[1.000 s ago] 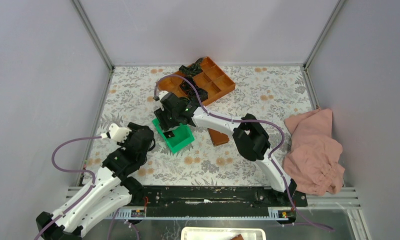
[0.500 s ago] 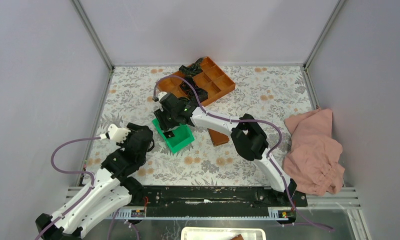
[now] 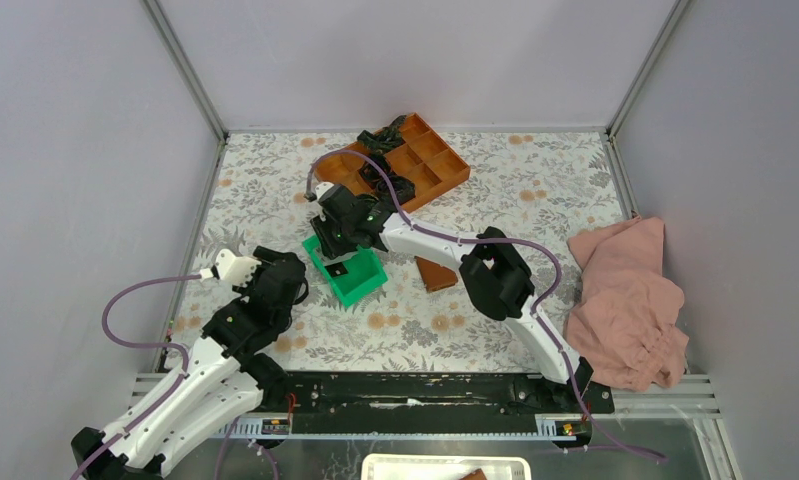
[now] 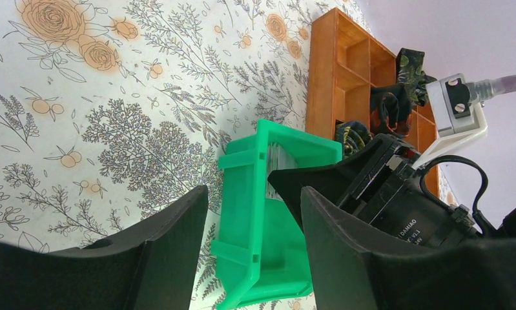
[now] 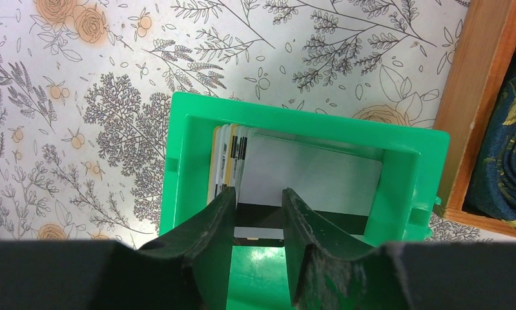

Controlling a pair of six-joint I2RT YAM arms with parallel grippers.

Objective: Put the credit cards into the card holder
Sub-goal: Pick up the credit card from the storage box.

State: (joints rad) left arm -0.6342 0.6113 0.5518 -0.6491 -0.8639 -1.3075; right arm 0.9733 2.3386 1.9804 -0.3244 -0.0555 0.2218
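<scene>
The credit cards [image 5: 310, 169] stand as a stack on edge at the far end of a green plastic tray [image 5: 307, 117]; the front one is white with a black stripe. My right gripper [image 5: 258, 210] reaches down into that tray [image 3: 367, 284] just in front of the cards, jaws a narrow gap apart and holding nothing. The card edges also show in the left wrist view [image 4: 279, 163]. My left gripper [image 4: 255, 219] is open, level with the tray's [image 4: 252, 248] near-left side, and empty. The brown card holder [image 3: 436, 273] lies on the table right of the tray, partly under my right arm.
An orange compartment tray [image 3: 430, 150] with dark coiled items stands at the back, just behind the right gripper [image 3: 335, 260]. A pink cloth [image 3: 630, 295] lies at the right edge. The left gripper [image 3: 297, 288] sits left of the green tray. Grey walls enclose the floral table.
My right gripper has shifted slightly toward the far end of the green tray. The left arm has barely moved.
</scene>
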